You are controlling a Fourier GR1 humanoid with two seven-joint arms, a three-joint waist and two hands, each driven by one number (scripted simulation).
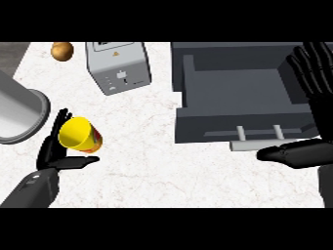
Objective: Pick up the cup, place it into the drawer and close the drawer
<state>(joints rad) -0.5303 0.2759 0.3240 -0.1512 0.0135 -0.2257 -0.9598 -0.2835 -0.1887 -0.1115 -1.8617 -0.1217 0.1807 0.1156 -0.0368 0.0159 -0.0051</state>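
Fingers of left hand open beside yellow cup — above white marble counter.

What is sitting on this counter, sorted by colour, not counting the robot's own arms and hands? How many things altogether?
Yellow: 1, the cup
Brown: 1, a potato
Light grey: 2, a toaster and a big cylinder
Dark grey: 1, the open drawer
Total: 5

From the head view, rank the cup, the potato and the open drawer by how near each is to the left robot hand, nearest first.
1. Cup: yellow, right at the left robot hand, whose fingers are open beside it.
2. Potato: up near the counter's far edge, on the left.
3. Drawer: open, across on the right, by the right robot hand.
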